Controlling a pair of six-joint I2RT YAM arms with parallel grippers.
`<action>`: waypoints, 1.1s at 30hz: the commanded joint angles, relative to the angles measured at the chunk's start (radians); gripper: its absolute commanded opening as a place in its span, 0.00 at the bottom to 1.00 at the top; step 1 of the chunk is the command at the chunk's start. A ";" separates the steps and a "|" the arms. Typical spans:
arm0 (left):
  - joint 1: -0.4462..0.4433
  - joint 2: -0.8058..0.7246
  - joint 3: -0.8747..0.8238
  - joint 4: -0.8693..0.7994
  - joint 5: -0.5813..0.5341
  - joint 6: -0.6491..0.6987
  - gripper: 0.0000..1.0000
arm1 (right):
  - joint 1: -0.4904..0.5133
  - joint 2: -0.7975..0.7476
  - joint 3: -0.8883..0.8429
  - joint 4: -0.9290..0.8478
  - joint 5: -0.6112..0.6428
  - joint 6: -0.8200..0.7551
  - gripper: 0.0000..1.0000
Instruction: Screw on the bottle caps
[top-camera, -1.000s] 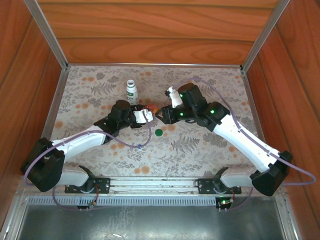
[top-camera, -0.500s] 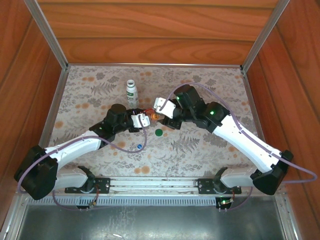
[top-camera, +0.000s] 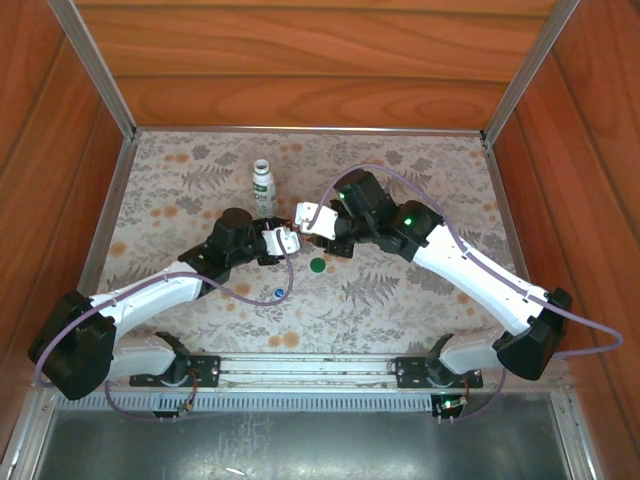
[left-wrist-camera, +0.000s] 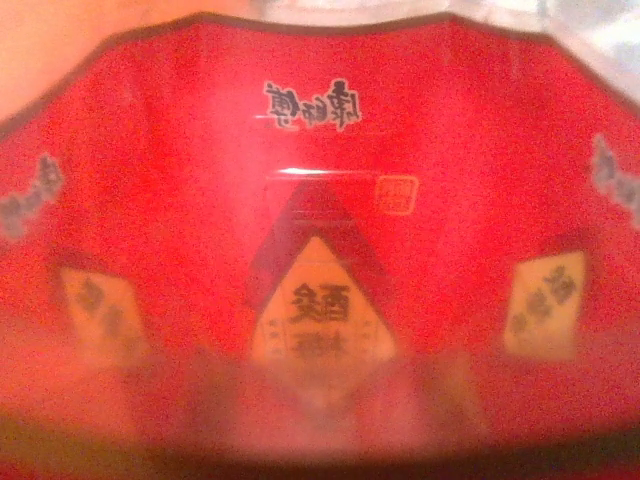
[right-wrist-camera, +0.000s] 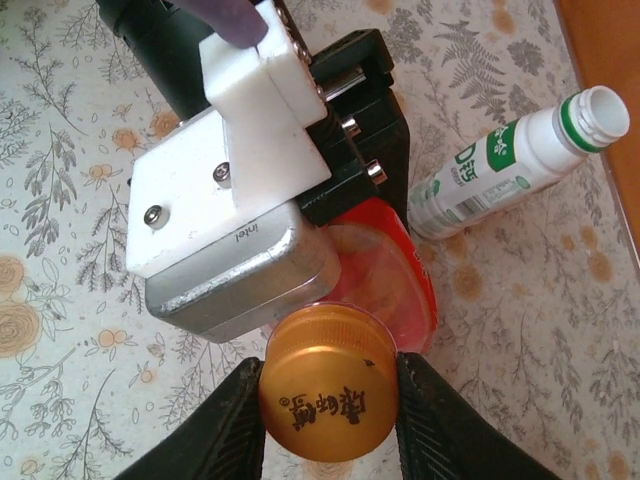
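The right jaws are clamped on the orange cap (right-wrist-camera: 328, 400), with 1 black finger (right-wrist-camera: 225, 430) pressed to each side of its rim and its printed top facing the right wrist camera. The cap sits against the mouth end of the red bottle (right-wrist-camera: 400, 275); I cannot tell whether it is threaded on. The left jaws grip that bottle's body from the opposite end, holding it on its side between the 2 arms, and in the left wrist view its red printed side sits blurred, close to the lens. Just beyond, the white bottle with green label (top-camera: 263, 187) stands upright and uncapped on the desk (top-camera: 420, 300). The green cap (top-camera: 318, 265) lies just in front of the meeting jaws, and the blue cap (top-camera: 279, 293) lies nearer the bases
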 joint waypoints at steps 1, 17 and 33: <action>0.003 -0.012 -0.012 0.006 0.024 -0.003 0.50 | 0.010 -0.015 0.025 -0.004 -0.045 -0.002 0.34; 0.003 0.018 0.008 0.006 -0.056 0.013 0.50 | -0.007 0.028 0.067 0.027 -0.040 0.710 0.00; 0.003 0.006 -0.011 0.006 0.008 0.010 0.50 | -0.010 -0.053 -0.008 0.017 -0.226 0.562 0.67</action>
